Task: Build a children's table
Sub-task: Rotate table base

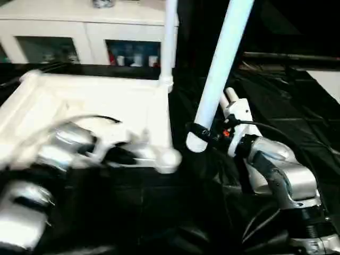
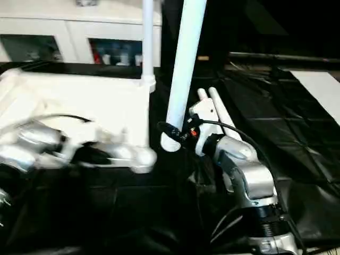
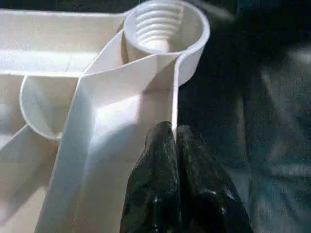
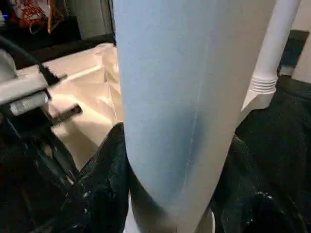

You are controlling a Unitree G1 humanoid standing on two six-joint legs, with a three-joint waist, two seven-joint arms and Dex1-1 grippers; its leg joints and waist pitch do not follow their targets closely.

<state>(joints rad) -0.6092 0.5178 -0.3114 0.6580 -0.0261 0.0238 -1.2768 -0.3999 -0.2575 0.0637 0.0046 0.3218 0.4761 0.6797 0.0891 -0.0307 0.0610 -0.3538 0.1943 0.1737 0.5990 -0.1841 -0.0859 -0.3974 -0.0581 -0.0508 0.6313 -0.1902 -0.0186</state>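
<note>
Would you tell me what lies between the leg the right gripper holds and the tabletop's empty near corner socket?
Bare black cloth separates the held leg from the socket, as the left eye view shows.

Tabletop: white plastic, underside ribs white with pale shadowing. Corner socket: white, ridged thread rings inside. Held leg: white with a faint bluish cast. Standing leg: white. Left gripper fingers: glossy black. Right gripper fingers: black. Forearms: silver, with black cabling and a small orange-red mark. Ground cover: black, creased. Cabinet: white, with dark glass panes.
</note>
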